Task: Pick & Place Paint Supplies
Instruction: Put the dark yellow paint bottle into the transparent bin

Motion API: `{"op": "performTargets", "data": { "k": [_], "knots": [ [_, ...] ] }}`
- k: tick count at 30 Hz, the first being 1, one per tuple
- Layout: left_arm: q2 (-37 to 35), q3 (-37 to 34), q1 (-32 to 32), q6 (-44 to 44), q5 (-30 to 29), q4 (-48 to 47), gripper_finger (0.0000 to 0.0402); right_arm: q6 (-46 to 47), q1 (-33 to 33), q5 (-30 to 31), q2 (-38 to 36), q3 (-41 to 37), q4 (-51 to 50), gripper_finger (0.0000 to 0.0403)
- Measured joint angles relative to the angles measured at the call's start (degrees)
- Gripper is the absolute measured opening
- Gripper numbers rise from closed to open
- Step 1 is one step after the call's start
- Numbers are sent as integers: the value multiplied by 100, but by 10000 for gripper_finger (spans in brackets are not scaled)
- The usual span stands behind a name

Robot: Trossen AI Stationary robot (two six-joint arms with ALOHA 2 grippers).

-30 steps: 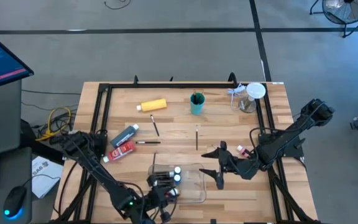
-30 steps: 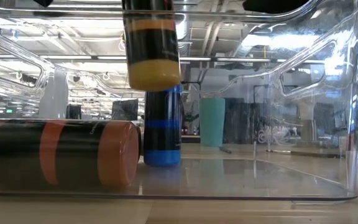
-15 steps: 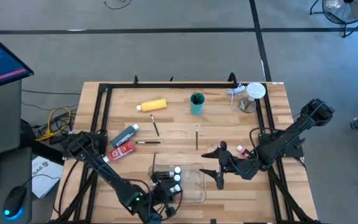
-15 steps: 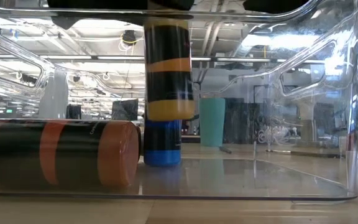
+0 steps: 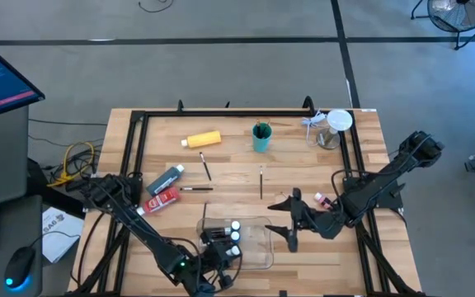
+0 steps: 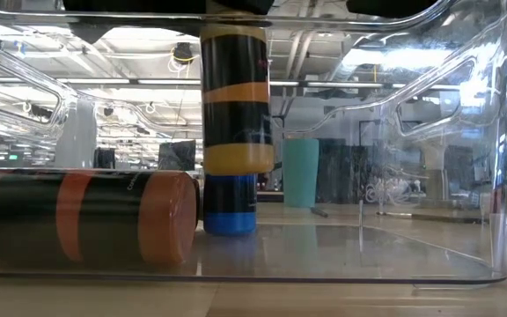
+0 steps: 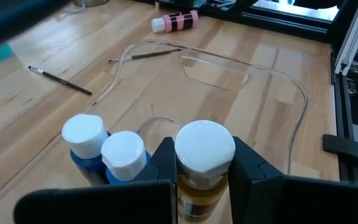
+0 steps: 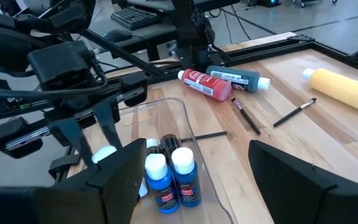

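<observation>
A small paint bottle with a yellow-and-black label and a white cap (image 7: 204,146) is held upright, clenched between the fingers of the left tool (image 7: 204,163). In the low view its yellow base (image 6: 236,157) is seen hanging clear above the floor of the clear plastic tray (image 6: 341,251), so the bottle is inside the tray's outline but not yet set down. Its long axis is vertical, and the drop that remains is judged to be straight down.

Just beside it, inside the tray, two blue bottles with white caps (image 7: 104,146) stand upright, and an orange-and-black bottle (image 6: 82,216) lies on its side on the tray floor. The landing spot is thus bounded by these neighbours.

The right tool (image 5: 289,220) is held spread wide and empty just outside the tray on the desk (image 5: 303,177); the left tool is plainly the nearer one.
</observation>
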Motion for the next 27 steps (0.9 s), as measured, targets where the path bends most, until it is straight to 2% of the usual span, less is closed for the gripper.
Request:
{"op": "performTargets", "data": {
  "k": [6,27],
  "knots": [
    [143,0,-22,-252,146,-73,31,2,42,-2,0,0,-15,276],
    [174,-86,142,-334,170,-276,31,0,105,0,1,0,-15,276]
  ]
}}
